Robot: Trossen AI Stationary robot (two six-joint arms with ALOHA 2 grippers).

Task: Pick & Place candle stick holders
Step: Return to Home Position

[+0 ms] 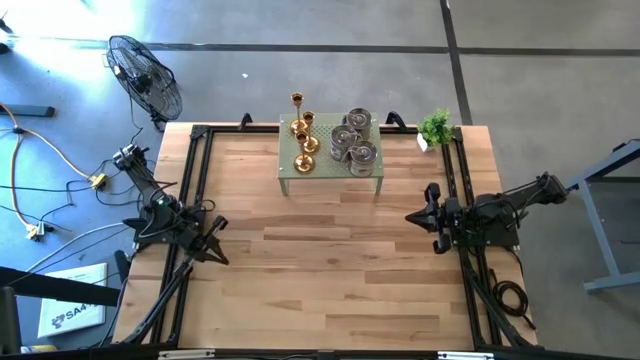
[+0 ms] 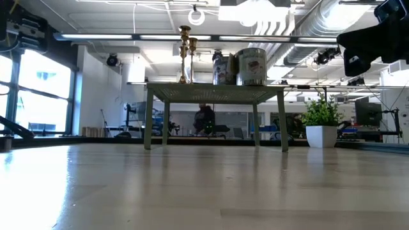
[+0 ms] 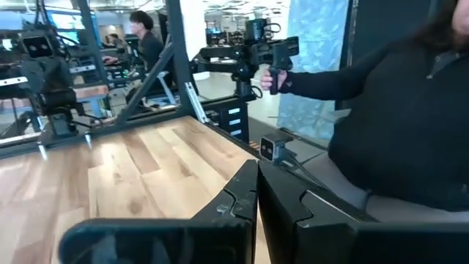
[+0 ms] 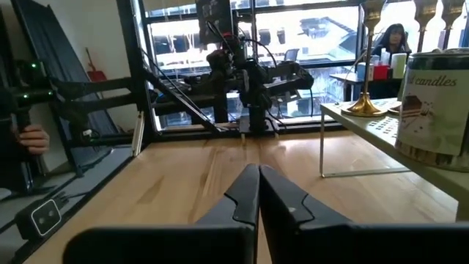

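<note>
On shelf point(image 1: 330, 178): gold holders point(image 1: 304, 141), silver jars point(image 1: 353, 141).

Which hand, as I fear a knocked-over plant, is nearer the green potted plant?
Right. The right hand sits on the table's right side, short of the potted plant at the back right corner; the left hand sits at the left side, far across the table from it.

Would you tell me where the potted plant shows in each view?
High view: plant at the far edge of the table, right of the shelf.
Low view: plant right of the shelf, in a white pot.
Left wrist view: not in it.
Right wrist view: not in it.
Shared landmark: the shelf.
</note>
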